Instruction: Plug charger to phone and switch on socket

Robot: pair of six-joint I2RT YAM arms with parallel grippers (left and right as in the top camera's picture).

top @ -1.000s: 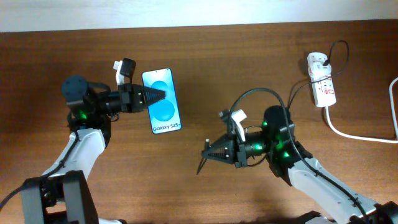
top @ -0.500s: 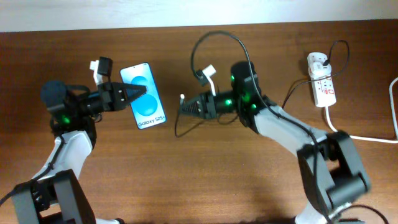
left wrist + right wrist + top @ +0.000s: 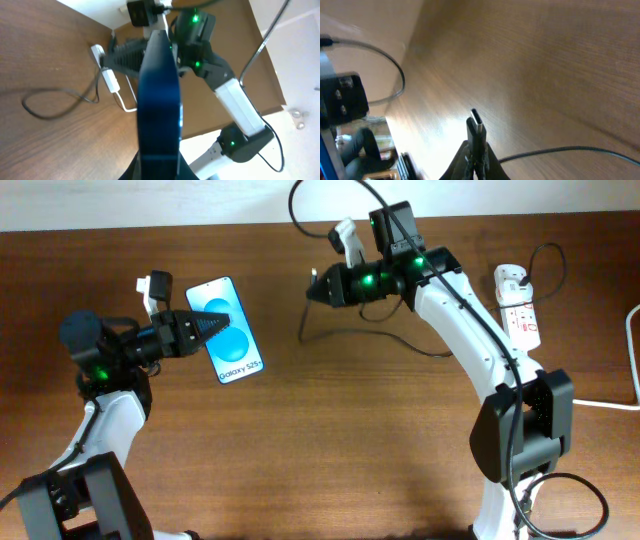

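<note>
1. The phone [image 3: 238, 350] is held above the left of the tabletop [image 3: 330, 450], clamped in the left jaws, which are closed on the middle of its left long edge. It does not touch the wood.
2. Its bright blue screen faces up, showing a round pattern and dark "Galaxy S25+" text, and its body is turned slightly off square. In the left wrist view it shows edge-on as a slim dark blade [image 3: 159, 100].
3. The charger [image 3: 400, 345] is a thin black cable. Its small connector tip [image 3: 476, 125] is pinched in the closed right jaws and sticks out beyond them.
4. The right jaws hang near the far edge, right of the phone and well apart from it, with bare wood between.
5. The cable passes under the right arm [image 3: 470, 330] and trails across the tabletop towards the white plug adapter [image 3: 512, 280].
6. The adapter sits in the socket [image 3: 522, 328], a white power strip with red markings at the far right.
7. A thick white cord [image 3: 560, 395] runs from the strip off the right edge.
</note>
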